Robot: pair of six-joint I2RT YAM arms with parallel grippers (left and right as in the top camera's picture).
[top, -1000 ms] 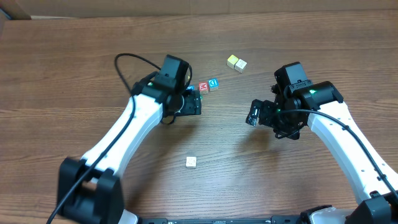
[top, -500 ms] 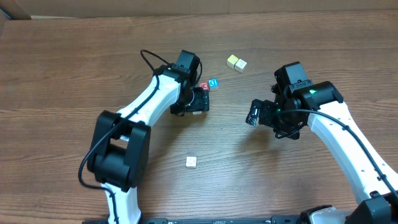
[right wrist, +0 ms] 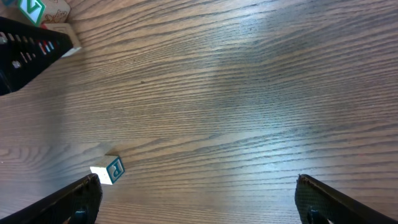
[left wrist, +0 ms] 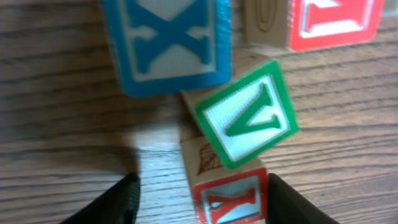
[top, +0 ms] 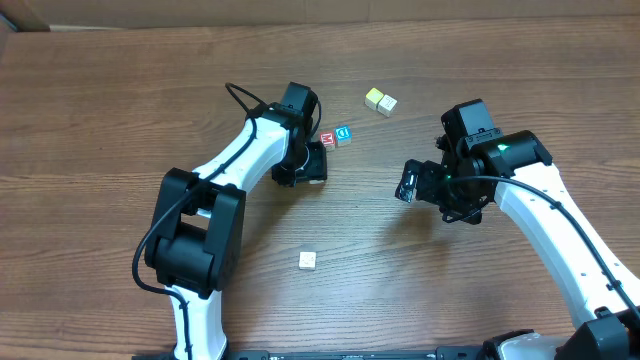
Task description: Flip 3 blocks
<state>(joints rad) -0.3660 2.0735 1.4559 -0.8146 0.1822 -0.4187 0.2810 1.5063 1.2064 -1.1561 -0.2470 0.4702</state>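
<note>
**Q:** How does the red-letter block (left wrist: 230,200) look?
**A:** Pale wood, with 1 white face framed in red that carries a raised red letter.
**Q:** Where does it lie?
**A:** On the surface (left wrist: 68,124), between the fingers of the left pincer (left wrist: 200,193). It is close by 1 finger and clear of the other, so the jaws are apart with no grip.
**Q:** And the other 2 blocks?
**A:** The blue-faced block (top: 343,134) is just beyond that pincer. The whitish block (top: 307,261) lies nearer, well apart. The right pincer (right wrist: 199,196) gapes wide and holds nothing.

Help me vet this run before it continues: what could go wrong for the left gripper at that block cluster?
The red Y block sits off-centre between the fingers of the left gripper, close to one; closing may shove or twist it instead of gripping squarely. The tilted green V block crowds it and might get knocked or dragged along.
</note>
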